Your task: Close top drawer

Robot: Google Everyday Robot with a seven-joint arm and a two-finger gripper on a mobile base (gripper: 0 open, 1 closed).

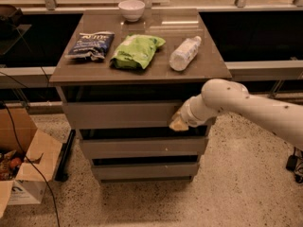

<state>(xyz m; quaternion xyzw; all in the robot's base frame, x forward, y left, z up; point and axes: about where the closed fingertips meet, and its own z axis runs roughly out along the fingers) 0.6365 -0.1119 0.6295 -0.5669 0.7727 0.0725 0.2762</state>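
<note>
The tool [179, 122] sat against the front panel of the top drawer [118, 115], at the panel's right part near its lower edge. The tool was clenched. Most of the panel stretched away left of the tool as seen, just under the desk [210, 71] top, with a dark gap above it. On the desk above the tool lay a bottle [184, 54], and further left a green bag [137, 51].
</note>
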